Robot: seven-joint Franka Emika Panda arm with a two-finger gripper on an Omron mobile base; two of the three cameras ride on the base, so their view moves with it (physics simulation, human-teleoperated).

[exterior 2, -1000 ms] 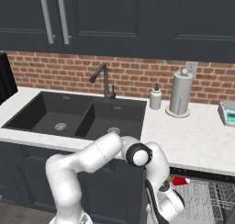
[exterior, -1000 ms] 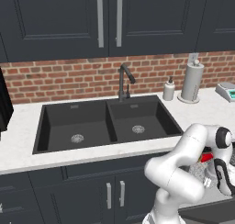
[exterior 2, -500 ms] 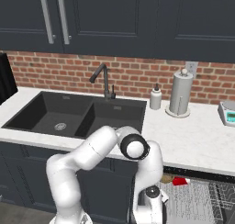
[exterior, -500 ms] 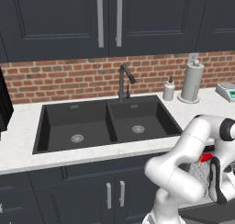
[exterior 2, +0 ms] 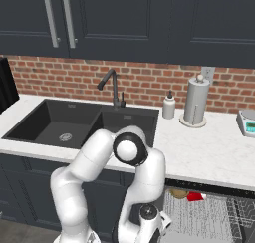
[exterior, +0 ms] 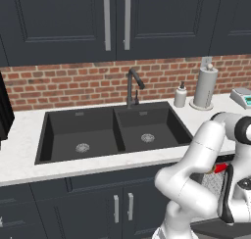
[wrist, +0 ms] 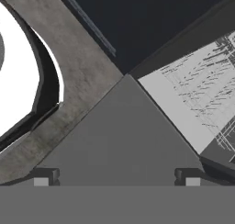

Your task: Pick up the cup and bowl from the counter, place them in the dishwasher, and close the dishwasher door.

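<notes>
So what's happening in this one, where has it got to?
The white robot arm is bent low beside the open under-counter dishwasher. The small red cup and the tan round bowl already sit at the back of its grey wire rack. The two-finger gripper is open and empty, pointing at the flat dark charcoal dishwasher door, which is still down. Closing it looks like what remains.

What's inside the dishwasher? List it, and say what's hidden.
In the dishwasher, on the wire rack: the red cup and, beside it, the tan bowl. The arm covers the rack's left part; the counter hides its back.
</notes>
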